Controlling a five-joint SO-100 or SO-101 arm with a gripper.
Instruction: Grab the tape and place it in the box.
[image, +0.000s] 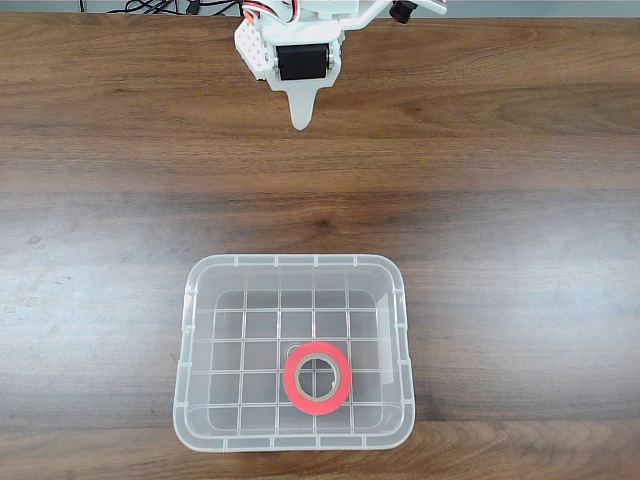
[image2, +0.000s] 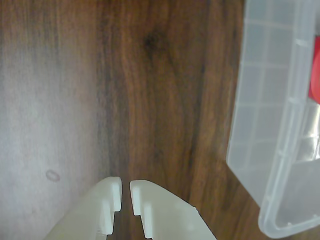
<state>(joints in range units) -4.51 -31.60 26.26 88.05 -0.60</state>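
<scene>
Below, in the fixed view, the box (image: 296, 352) is seen standing on the wooden surface (image: 100, 220) near the lower edge, its long rim running left to right. The tape (image: 317, 377) is shown lying flat on the grid-patterned bottom, right of centre and toward the near wall, its pale core ring facing up. The arm is seen at the top edge, with the jaws (image: 301, 120) pointing down toward the box and held well apart from it; bare wood lies between them.

In the wrist view, the jaws (image2: 125, 195) enter from the lower edge as two pale fingers (image2: 155, 215), nearly closed, with only a narrow slit left between the tips; nothing is held. The box (image2: 270, 150) is seen at the right edge, tilted in the frame, and a sliver of the tape (image2: 315, 75) is visible past its rim. The surface (image2: 150, 100) below the jaws is dark-grained wood, with a paler glare at the left.
</scene>
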